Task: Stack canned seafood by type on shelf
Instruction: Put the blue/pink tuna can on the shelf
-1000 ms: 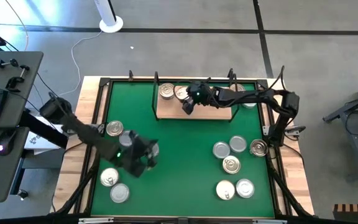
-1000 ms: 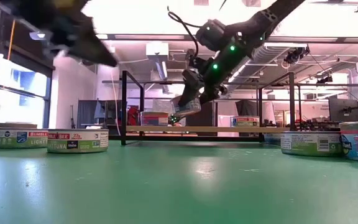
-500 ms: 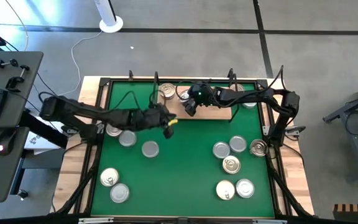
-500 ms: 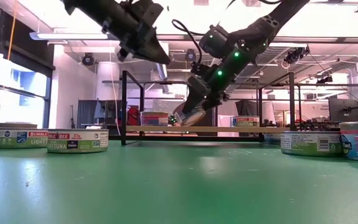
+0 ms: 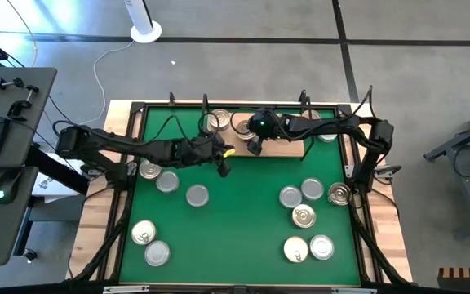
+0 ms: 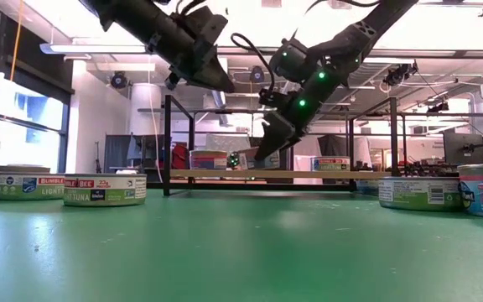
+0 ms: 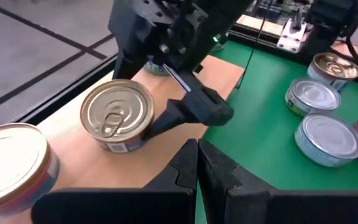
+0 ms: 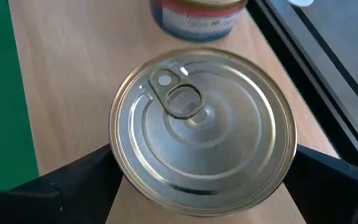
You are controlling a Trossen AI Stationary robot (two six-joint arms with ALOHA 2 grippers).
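As the right arm lets go over the shelf: a gold-lidded tin (image 8: 202,124) now sits released on the wooden board.
Right pincer (image 5: 253,147): wide open, fingers either side of that tin, which a second ago it held tilted above the shelf (image 5: 292,149).
Left pincer (image 5: 221,157): shut and empty, swung in from the near mat to hang beside the shelf's front edge.
Shelf count: three tins, two side by side at the left and another at the right end, the neighbouring tin (image 7: 11,163) just beside the new one.
Task meaning: one more tin placed; many wait on the green tabletop (image 5: 235,237).
Readable labels: "BUMBLE BEE" and "TUNA" on a tin (image 6: 105,189) at the mat's edge.
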